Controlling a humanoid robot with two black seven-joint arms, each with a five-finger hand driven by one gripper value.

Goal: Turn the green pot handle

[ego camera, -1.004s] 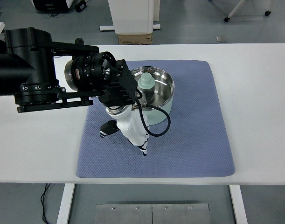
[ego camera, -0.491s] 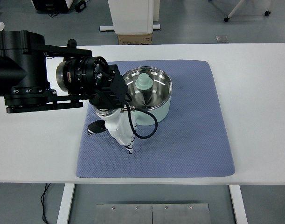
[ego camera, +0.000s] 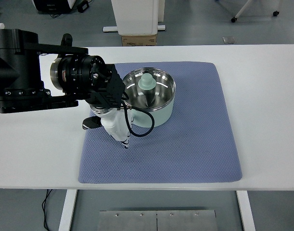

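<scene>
The left hand (ego camera: 115, 126), white with black-tipped fingers, is held low over the grey-blue quilted mat (ego camera: 195, 144), fingers loosely extended and pointing toward the near edge, with nothing gripped; a dark piece just left of it is the thumb. Just beyond it, the pale green pot with a shiny steel lid (ego camera: 151, 98) sits on the mat near its far-left part, a small pale green knob on top. The white tabletop (ego camera: 267, 86) carries the mat. The pot is judged rigid, fairly light, and likely to slide on the cloth; hold is best taken at the handle.
</scene>
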